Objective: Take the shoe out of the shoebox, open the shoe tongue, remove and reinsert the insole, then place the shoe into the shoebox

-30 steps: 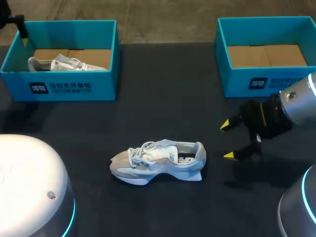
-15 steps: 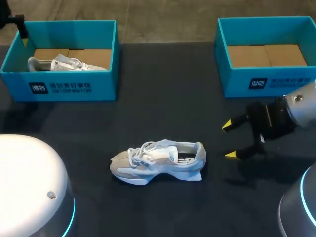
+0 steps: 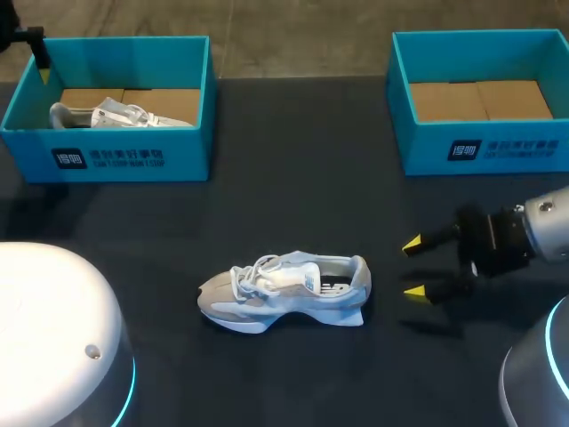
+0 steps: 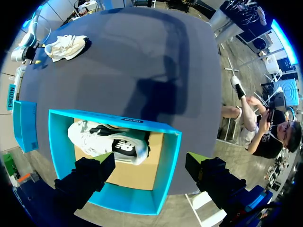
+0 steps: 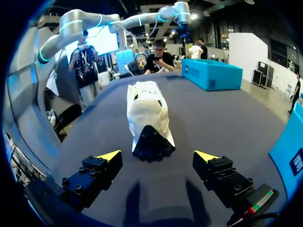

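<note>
Right tool (image 3: 413, 268) was black, yellow fingertips (image 3: 412, 244), small screws on the finger blocks. Arm (image 3: 549, 221) behind it silver-white, cyan light rings.

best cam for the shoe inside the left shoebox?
Left wrist view: it looks straight down into the shoebox, with nearly the whole shoe visible. Head view shows it only partly, over the front wall. Right wrist view shows only the box's outside, far off.

Head view: high and behind, looking down on the whole surface (image 3: 293, 178), with the left shoebox (image 3: 116, 151) and right shoebox (image 3: 484, 147) at its far edge.
Left wrist view: well above the left shoebox, facing down into it.
Right wrist view: low over the surface, near the grey shoe (image 5: 147, 118), facing it heel-on.
Shared: the grey shoe and left shoebox show in all three.
</note>
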